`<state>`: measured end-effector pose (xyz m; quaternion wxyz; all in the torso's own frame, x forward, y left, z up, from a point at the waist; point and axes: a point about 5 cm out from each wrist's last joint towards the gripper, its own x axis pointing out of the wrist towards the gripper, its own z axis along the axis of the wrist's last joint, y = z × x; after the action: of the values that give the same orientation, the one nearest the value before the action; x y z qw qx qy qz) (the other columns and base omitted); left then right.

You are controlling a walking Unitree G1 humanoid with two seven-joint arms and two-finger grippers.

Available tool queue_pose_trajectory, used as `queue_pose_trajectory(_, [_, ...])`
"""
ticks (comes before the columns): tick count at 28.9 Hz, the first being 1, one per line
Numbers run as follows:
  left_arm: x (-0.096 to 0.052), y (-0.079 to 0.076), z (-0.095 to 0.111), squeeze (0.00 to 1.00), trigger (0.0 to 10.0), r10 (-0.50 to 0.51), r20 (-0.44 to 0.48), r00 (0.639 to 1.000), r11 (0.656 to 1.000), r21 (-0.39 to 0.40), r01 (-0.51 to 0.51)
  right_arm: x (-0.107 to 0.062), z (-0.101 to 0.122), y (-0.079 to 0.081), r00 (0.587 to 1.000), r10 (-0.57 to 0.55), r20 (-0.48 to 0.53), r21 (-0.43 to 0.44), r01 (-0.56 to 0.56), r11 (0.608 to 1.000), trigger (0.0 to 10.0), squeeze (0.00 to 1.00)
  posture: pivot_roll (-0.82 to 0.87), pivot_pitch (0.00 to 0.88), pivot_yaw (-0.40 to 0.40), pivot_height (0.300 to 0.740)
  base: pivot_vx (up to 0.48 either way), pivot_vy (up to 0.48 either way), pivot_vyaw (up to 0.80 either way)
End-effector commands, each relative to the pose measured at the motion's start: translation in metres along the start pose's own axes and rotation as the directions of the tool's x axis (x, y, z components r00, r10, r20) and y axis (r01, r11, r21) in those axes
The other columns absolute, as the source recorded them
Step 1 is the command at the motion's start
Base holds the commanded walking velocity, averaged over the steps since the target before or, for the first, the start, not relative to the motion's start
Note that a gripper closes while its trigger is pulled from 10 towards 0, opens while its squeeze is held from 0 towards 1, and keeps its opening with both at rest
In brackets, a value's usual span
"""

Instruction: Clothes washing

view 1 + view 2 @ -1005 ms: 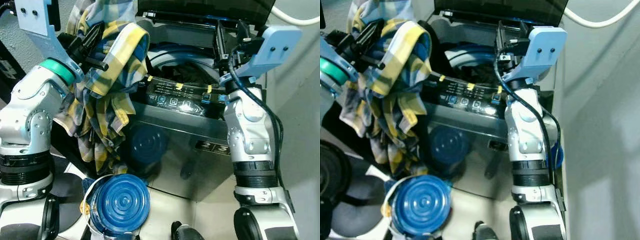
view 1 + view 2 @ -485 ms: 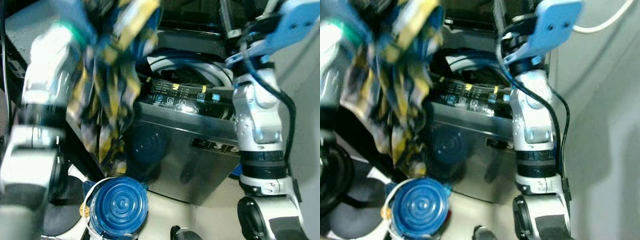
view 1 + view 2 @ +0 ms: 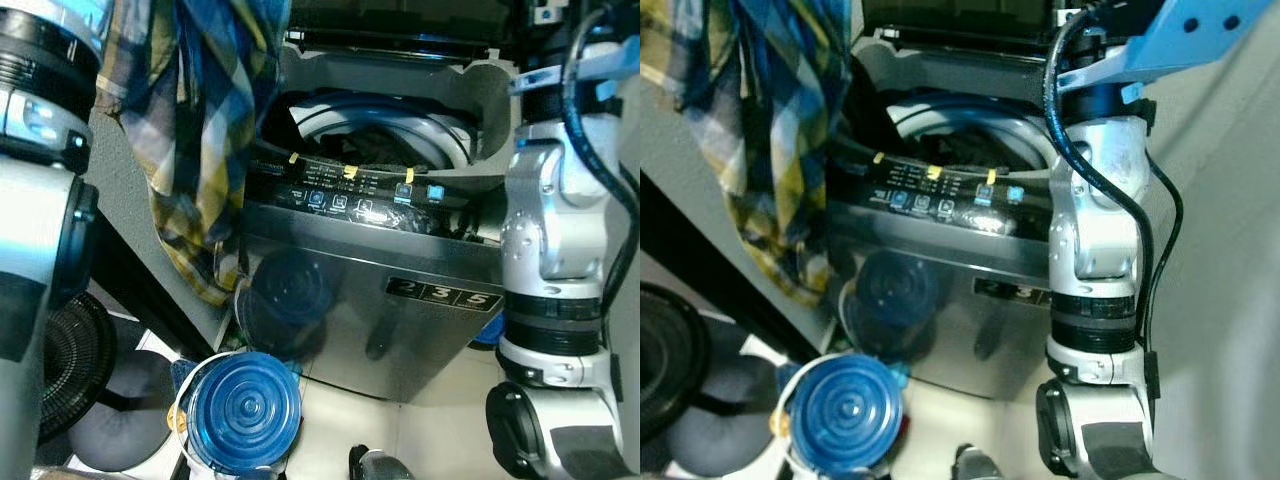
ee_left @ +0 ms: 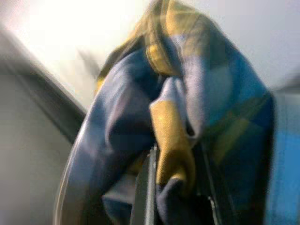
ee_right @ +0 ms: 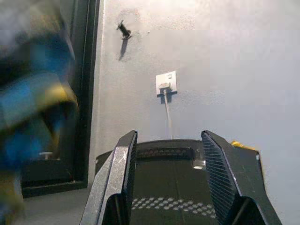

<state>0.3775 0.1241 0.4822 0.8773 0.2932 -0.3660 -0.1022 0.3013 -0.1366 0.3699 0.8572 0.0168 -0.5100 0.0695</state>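
Gripping plaid shirt, left end effector raised high; right end effector spread, raised.

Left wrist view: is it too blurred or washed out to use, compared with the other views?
Left wrist view: soft blur, background blown out white, yet the blue-and-yellow plaid shirt reads between the left gripper fingers. Right wrist view: open right gripper sharp, plaid smeared at the edge. Left eye view: sharp, with reflections on the grey metal washing machine front.

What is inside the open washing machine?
Inside the washing machine, dark clothes lie in the drum. Its front rim and control panel cover the deeper part, so how full it is cannot be seen.
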Motion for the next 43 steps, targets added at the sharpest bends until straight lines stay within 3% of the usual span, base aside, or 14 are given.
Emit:
queue_pose_trajectory(1, [-0.022, -0.034, -0.067, 0.0, 10.0, -0.251, -0.256, 0.933, 0.904, -0.407, 0.132, -0.003, 0.001, 0.004, 1.0, 0.016, -0.007, 0.002, -0.016, 1.0, 10.0, 0.0, 0.01, 0.095, 0.115, 0.74, 0.0, 0.0, 0.0])
queue_pose_trajectory(3, [-0.025, -0.039, -0.073, 0.0, 10.0, -0.281, -0.269, 0.921, 0.878, -0.459, 0.134, -0.004, 0.0, 0.004, 1.0, 0.016, -0.01, 0.003, -0.016, 1.0, 10.0, 0.0, 0.01, 0.095, 0.115, 0.74, 0.0, 0.0, 0.0])
queue_pose_trajectory(8, [-0.093, -0.071, -0.159, 0.0, 10.0, -0.333, -0.534, 0.777, 0.768, -0.632, -0.104, -0.01, -0.007, 0.006, 0.997, 0.041, -0.063, -0.004, -0.042, 0.999, 10.0, 0.0, 0.02, 0.125, 0.098, 0.74, 0.0, 0.0, 0.0])
queue_pose_trajectory(14, [-0.108, -0.074, -0.17, 0.0, 10.0, -0.39, -0.523, 0.758, 0.725, -0.682, -0.098, -0.01, -0.008, 0.009, 0.996, 0.051, -0.071, 0.004, -0.051, 0.999, 10.0, 0.0, 0.03, 0.126, 0.097, 0.74, 0.0, 0.0, 0.0])
queue_pose_trajectory(17, [-0.107, -0.087, -0.154, 0.0, 10.0, -0.582, -0.229, 0.78, 0.55, -0.817, 0.171, -0.011, -0.01, 0.013, 0.995, 0.059, -0.08, 0.015, -0.058, 0.998, 10.0, 0.0, 0.04, 0.128, 0.097, 0.74, 0.0, 0.0, 0.0])
queue_pose_trajectory(18, [-0.104, -0.094, -0.137, 0.0, 10.0, -0.646, 0.002, 0.763, 0.41, -0.843, 0.349, -0.011, -0.01, 0.014, 0.995, 0.063, -0.082, 0.017, -0.062, 0.998, 10.0, 0.0, 0.04, 0.128, 0.097, 0.74, 0.0, 0.0, 0.0])
queue_pose_trajectory(21, [-0.11, -0.105, -0.087, 0.0, 10.0, -0.656, 0.439, 0.614, 0.136, -0.731, 0.668, -0.012, -0.009, 0.015, 0.994, 0.068, -0.086, 0.017, -0.067, 0.998, 10.0, 0.0, 0.02, 0.125, 0.102, 0.74, 0.0, 0.0, 0.0])
queue_pose_trajectory(24, [-0.112, -0.107, -0.077, 0.0, 10.0, -0.644, 0.489, 0.589, 0.105, -0.705, 0.701, -0.013, -0.009, 0.015, 0.994, 0.067, -0.087, 0.016, -0.066, 0.998, 10.0, 0.0, 0.02, 0.125, 0.102, 0.74, 0.0, 0.0, 0.0])
queue_pose_trajectory(25, [-0.11, -0.108, -0.065, 0.0, 10.0, -0.627, 0.517, 0.583, 0.136, -0.664, 0.735, -0.013, -0.009, 0.014, 0.994, 0.067, -0.091, 0.013, -0.066, 0.998, 10.0, 0.0, 0.02, 0.122, 0.097, 0.74, 0.0, 0.0, 0.0])
queue_pose_trajectory(29, [-0.08, -0.104, -0.064, 0.0, 10.0, -0.536, 0.348, 0.769, 0.496, -0.607, 0.621, -0.014, -0.01, 0.014, 0.993, 0.07, -0.097, 0.009, -0.07, 0.998, 10.0, 0.0, 0.02, 0.113, 0.099, 0.74, 0.0, 0.0, 0.0])
queue_pose_trajectory(32, [-0.075, -0.1, -0.067, 0.0, 10.0, -0.498, 0.293, 0.816, 0.583, -0.584, 0.565, -0.014, -0.011, 0.014, 0.993, 0.069, -0.097, 0.007, -0.069, 0.998, 10.0, 0.0, 0.02, 0.113, 0.099, 0.74, 0.0, 0.0, 0.0])
queue_pose_trajectory(33, [-0.067, -0.083, -0.06, 0.0, 10.0, -0.358, 0.245, 0.901, 0.717, -0.546, 0.433, -0.014, -0.01, 0.014, 0.993, 0.066, -0.095, 0.006, -0.066, 0.998, 10.0, 0.0, 0.02, 0.104, 0.097, 0.74, 0.0, 0.0, 0.0])
queue_pose_trajectory(39, [-0.078, -0.06, -0.03, 0.0, 10.0, -0.256, 0.324, 0.911, 0.772, -0.499, 0.394, -0.015, -0.011, 0.014, 0.992, 0.07, -0.102, 0.001, -0.07, 0.998, 10.0, 0.0, 0.01, 0.093, 0.098, 0.74, 0.0, 0.0, 0.0])
queue_pose_trajectory(43, [-0.08, -0.036, -0.043, 0.0, 10.0, -0.193, 0.269, 0.944, 0.798, -0.517, 0.311, -0.016, -0.012, 0.015, 0.992, 0.072, -0.105, 0.007, -0.072, 0.997, 10.0, 0.0, 0.02, 0.08, 0.098, 0.74, 0.0, 0.0, 0.0])
